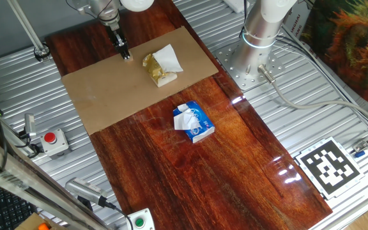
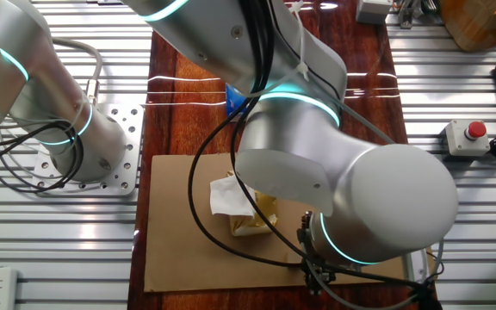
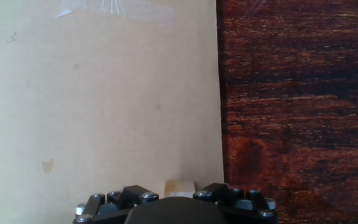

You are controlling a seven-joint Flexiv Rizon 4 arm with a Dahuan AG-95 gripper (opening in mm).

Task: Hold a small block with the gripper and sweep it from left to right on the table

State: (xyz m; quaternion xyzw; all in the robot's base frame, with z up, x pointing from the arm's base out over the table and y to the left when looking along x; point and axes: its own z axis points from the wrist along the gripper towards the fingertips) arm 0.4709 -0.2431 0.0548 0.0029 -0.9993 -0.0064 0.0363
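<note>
The small block (image 1: 128, 57), a tiny pale tan cube, sits at the tips of my black gripper (image 1: 125, 55), low on the tan cardboard sheet (image 1: 139, 83) near its far left edge. In the hand view the block (image 3: 179, 186) shows between the two fingers (image 3: 138, 196), and the gripper (image 3: 179, 191) is shut on it. The cardboard (image 3: 104, 93) fills the left of that view and the red-brown table (image 3: 297, 106) the right. In the other fixed view the arm's bulk hides the block.
A yellowish crumpled lump with white paper (image 1: 160, 66) lies on the cardboard right of the gripper. A blue-and-white packet (image 1: 193, 121) lies on the table (image 1: 190, 179). The upright arm column (image 1: 264, 25) stands far right. A red button box (image 1: 54, 140) sits on the metal surround.
</note>
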